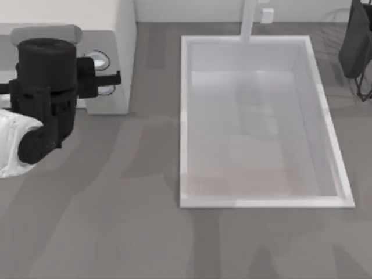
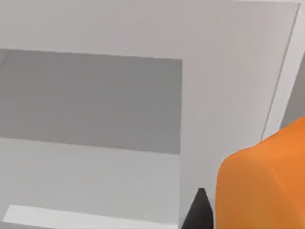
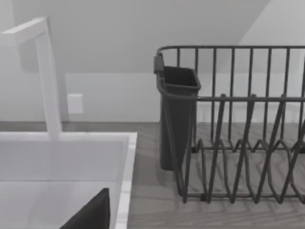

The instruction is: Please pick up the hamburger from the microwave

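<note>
The left gripper (image 1: 113, 83) is seen in the top view reaching toward the front of the large white boxy microwave (image 1: 123, 35), with 2 dark fingers (image 1: 110, 77) set slightly apart beside the 2 round silver-blue knobs (image 1: 100, 60) on the grey panel. In the left wrist view, the small orange bun-like hamburger (image 2: 264, 179) sits right against a dark fingertip (image 2: 200, 210), close in front of the camera, with the pale walls and grey back of the cavity beyond it; the fingers appear to be pinching the hamburger, though the contact itself is hidden, so this is a judgement. The hold is presumably kept near the opening so that the hamburger can be drawn clear of the cavity. Well away from the hand lies the white rectangular sink basin (image 1: 261, 122) with its slim white faucet (image 1: 250, 20). Farther still, the right arm (image 1: 356, 40) is parked by the dark wire dish rack (image 3: 238, 129); whether its fingers are spread cannot be told.
</note>
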You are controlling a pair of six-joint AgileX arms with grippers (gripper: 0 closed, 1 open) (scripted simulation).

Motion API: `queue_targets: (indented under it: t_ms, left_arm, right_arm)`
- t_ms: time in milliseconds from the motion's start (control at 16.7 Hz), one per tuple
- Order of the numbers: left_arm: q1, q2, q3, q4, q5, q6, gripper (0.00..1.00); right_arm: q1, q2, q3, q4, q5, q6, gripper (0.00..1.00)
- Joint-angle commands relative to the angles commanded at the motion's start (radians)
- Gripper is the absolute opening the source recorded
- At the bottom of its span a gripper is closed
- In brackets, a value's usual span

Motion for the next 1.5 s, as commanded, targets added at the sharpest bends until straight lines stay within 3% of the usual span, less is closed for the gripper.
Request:
queue_targets:
  t_ms: [240, 660, 840, 1260, 1500]
  left_arm:
    - [-0.061, -0.112, -0.112, -0.020, -0.021, -0.019, 0.00]
    - [-0.048, -0.060, -0.124, 0.025, -0.031, -0.020, 0.00]
    - [-0.055, 0.057, -0.153, 0.158, -0.032, -0.020, 0.00]
    - [-0.064, 0.384, -0.263, 0.644, -0.020, -0.019, 0.00]
    - [-0.063, 0.463, -0.299, 0.744, -0.013, -0.017, 0.00]
  right_arm:
    - [0.000, 0.000, 0.000, 0.000, 0.000, 0.000, 1.00]
    - [0.000, 0.000, 0.000, 0.000, 0.000, 0.000, 1.00]
    - [0.000, 0.000, 0.000, 0.000, 0.000, 0.000, 1.00]
    - [0.000, 0.000, 0.000, 0.000, 0.000, 0.000, 1.00]
    - [0.000, 0.000, 0.000, 0.000, 0.000, 0.000, 1.00]
